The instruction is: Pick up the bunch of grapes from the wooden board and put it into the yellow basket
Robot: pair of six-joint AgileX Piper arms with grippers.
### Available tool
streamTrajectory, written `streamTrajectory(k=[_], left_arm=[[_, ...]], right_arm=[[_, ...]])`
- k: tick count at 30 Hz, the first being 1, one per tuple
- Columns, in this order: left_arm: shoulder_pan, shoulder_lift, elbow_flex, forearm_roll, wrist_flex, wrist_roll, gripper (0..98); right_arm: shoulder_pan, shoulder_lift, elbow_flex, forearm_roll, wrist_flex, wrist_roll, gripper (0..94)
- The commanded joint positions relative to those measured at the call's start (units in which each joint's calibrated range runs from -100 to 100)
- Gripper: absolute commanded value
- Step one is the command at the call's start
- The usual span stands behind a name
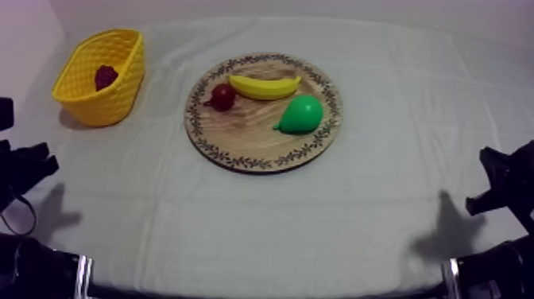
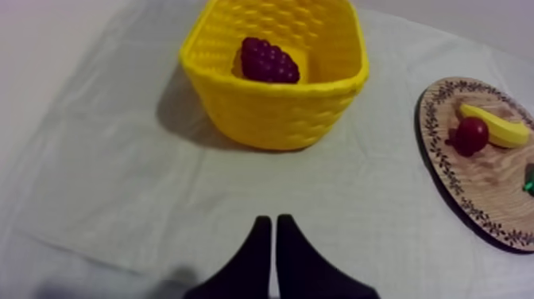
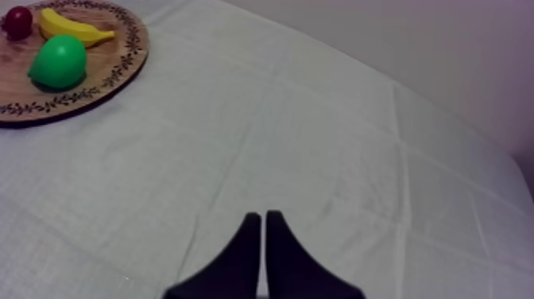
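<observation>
The right pincer (image 3: 263, 219) is pointing out over the table (image 3: 334, 135), its two black fingers lying together as a narrow wedge. Well apart from it, the wooden board (image 3: 119, 64) is carrying a pear (image 3: 58, 62), a banana (image 3: 75, 28) and a small red fruit (image 3: 17, 21).

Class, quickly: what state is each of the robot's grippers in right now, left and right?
Left gripper: closed, holding nothing.
Right gripper: closed, holding nothing.
</observation>
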Motion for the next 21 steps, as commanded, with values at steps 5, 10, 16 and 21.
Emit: streamTrajectory(k=[5,10,16,21], left_arm=[[-0.08,-8.77,3.41,-0.36,0.05,2.69,0.0],[0.2,-14.22,4.99,0.9,-1.65,3.45,0.1],[1.03,-17.61,6.19,1.64,-2.86,5.1,0.1],[1.15,-18.01,6.49,1.8,-3.22,5.3,0.1]], right_arm=[[-0.01,0.0,0.0,-0.01,-0.01,-0.01,0.3],[-0.01,0.0,0.0,-0.01,-0.01,-0.01,0.3],[-0.01,0.0,0.0,-0.01,-0.01,-0.01,0.3],[-0.01,0.0,0.0,-0.01,-0.01,0.0,0.3]])
